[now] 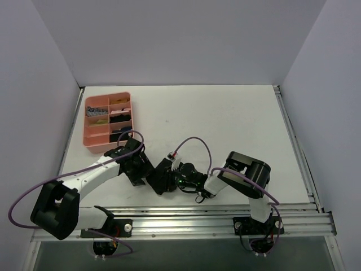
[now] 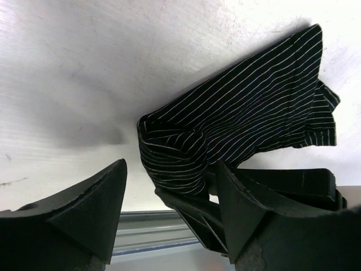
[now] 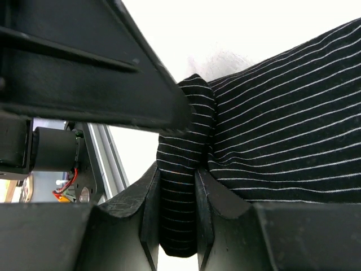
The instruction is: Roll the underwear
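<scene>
The underwear (image 2: 248, 96) is black fabric with thin white stripes, lying bunched on the white table near the front middle (image 1: 162, 176). My left gripper (image 2: 170, 166) is open, its fingers standing wide on either side of the garment's folded near end without pinching it. My right gripper (image 3: 177, 169) is shut on a thick fold of the underwear (image 3: 282, 130), and the fabric fills the gap between its pads. One right finger (image 2: 192, 217) shows under the fold in the left wrist view. Both grippers meet at the garment in the top view, left (image 1: 141, 171), right (image 1: 176, 179).
A pink divided tray (image 1: 90, 141) with small folded items sits at the back left. The aluminium rail (image 1: 197, 217) runs along the near edge, close in front of the grippers. White walls enclose the table on three sides. Purple cables loop over both arms.
</scene>
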